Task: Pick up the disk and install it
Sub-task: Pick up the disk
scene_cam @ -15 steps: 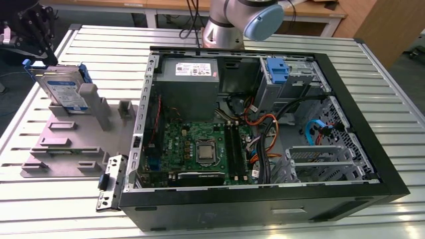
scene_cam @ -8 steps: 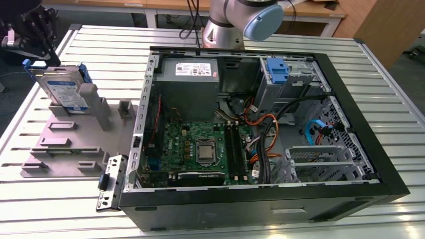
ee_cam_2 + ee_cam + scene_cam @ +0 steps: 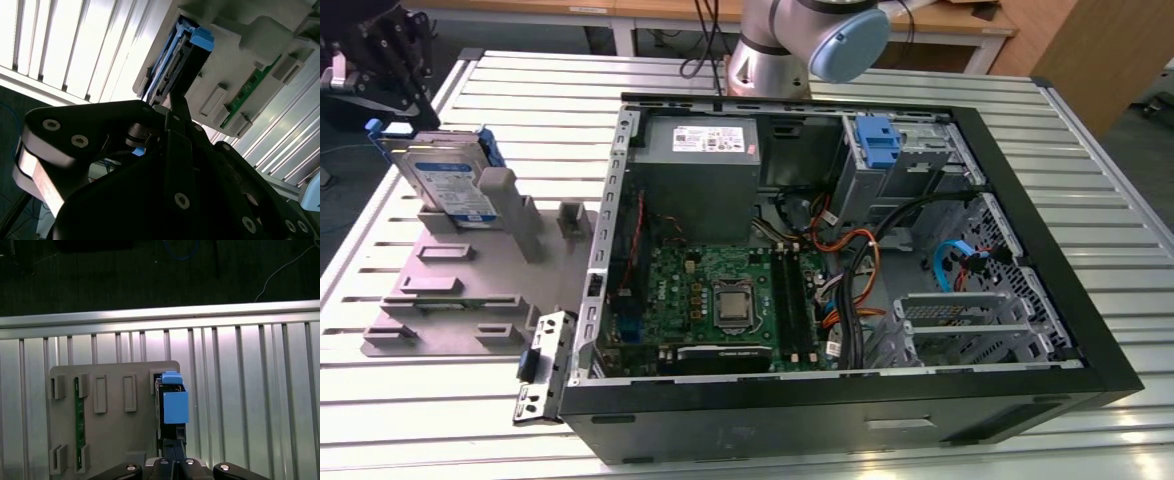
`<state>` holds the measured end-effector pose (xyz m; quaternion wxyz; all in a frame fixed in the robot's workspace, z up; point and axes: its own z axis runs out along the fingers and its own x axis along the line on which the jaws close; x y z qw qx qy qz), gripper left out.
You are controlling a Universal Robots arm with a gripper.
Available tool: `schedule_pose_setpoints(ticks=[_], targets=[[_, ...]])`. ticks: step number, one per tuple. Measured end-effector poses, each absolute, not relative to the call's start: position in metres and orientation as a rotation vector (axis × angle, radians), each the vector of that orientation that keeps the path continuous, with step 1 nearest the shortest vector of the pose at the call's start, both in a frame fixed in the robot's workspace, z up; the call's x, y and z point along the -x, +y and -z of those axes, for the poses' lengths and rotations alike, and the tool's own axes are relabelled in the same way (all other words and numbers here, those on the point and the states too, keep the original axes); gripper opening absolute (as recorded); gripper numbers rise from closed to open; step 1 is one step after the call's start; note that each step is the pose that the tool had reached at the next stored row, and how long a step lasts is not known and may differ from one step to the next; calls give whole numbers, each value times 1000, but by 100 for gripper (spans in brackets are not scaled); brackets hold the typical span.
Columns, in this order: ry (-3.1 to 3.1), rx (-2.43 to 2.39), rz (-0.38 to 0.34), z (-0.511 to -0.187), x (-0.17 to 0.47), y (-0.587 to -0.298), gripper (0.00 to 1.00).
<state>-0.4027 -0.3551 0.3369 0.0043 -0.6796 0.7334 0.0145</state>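
The disk (image 3: pixel 447 180) stands on edge in a slot of a grey holder plate (image 3: pixel 440 290), at about ten o'clock in the exterior view. Its silver face with the white-and-blue label is turned toward the camera, and its blue frame shows along the upper edge. In the first wrist view the disk (image 3: pixel 172 405) is seen edge-on, with a blue tab on its end. The black pincer (image 3: pixel 174 462) sits right behind that end and in line with it. Whether the pincer is clenched on the disk or released cannot be told. In the exterior view the pincer is at the disk's eleven o'clock, very close above its upper corner.

A green circuit strip (image 3: pixel 77 420) lies in another slot of the holder plate, well apart from the disk. The plate rests on a slatted metal counter (image 3: pixel 440 400).

At the plate's three o'clock lies an open computer case (image 3: pixel 1067 330). A motherboard (image 3: pixel 720 290) sits near the case's seven o'clock and a grey power-supply box (image 3: pixel 707 145) near its eleven o'clock. A blue carrier (image 3: pixel 878 140) sits in a drive bay near the case's one o'clock. The arm's base (image 3: pixel 787 40) rises at the case's twelve o'clock.
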Motion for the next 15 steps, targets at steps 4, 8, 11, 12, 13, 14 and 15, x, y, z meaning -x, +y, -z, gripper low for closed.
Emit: schedule_pose_setpoints(ticks=[4, 8, 11, 12, 13, 14, 15], targets=[[2295, 2128, -41, -337, 404, -355, 11], [2296, 2128, -41, -337, 404, -355, 11], [2296, 2127, -41, -337, 404, -355, 11], [2296, 2127, -41, -337, 404, -355, 11], [2296, 2127, -41, -337, 404, -355, 11], [2296, 2127, -41, -337, 404, -355, 11], [2296, 2127, -41, -337, 404, -355, 11]])
